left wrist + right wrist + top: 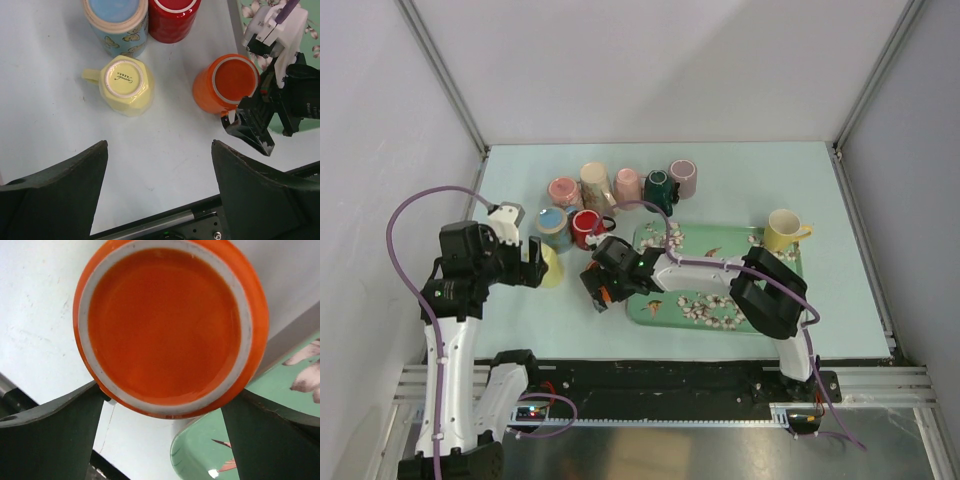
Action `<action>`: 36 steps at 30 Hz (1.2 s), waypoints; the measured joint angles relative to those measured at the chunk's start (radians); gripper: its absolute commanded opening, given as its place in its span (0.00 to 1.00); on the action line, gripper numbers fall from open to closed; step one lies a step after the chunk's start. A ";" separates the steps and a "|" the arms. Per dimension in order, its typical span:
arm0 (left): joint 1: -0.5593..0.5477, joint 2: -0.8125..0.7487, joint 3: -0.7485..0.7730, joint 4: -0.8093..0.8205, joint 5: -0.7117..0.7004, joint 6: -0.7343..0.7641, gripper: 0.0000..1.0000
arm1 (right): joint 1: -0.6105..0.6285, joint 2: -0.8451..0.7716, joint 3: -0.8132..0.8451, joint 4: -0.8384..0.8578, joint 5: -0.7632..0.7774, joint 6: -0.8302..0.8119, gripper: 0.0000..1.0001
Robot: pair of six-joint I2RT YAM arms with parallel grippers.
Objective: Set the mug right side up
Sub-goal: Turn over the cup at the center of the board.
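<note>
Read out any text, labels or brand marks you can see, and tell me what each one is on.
Upside-down yellow mug, base: green script maker's stamp, too blurred to read.
Right arm's black wrist housing: small white print, too small to read.
No other text shows in any view.

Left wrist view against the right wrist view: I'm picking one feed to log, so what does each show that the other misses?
Left wrist only: the upside-down yellow mug, the butterfly mug, the red mug and the open left gripper. Right wrist only: a close look at the orange mug base, framed by the right gripper. Both: that inverted mug, that gripper, the floral tray and the white table.
</note>
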 measured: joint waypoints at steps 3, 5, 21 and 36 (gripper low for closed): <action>0.000 -0.002 0.000 0.000 0.010 -0.008 0.87 | 0.007 0.008 0.012 -0.005 0.081 0.009 0.99; 0.000 -0.001 0.000 0.000 0.021 -0.009 0.87 | 0.008 0.008 0.013 -0.002 0.114 0.004 0.96; 0.019 0.021 0.000 0.001 0.048 -0.010 0.87 | -0.112 -0.023 -0.034 0.057 0.044 -0.305 0.72; 0.028 0.029 0.015 0.007 0.070 -0.010 0.86 | -0.097 -0.027 -0.045 0.072 -0.191 -0.594 0.54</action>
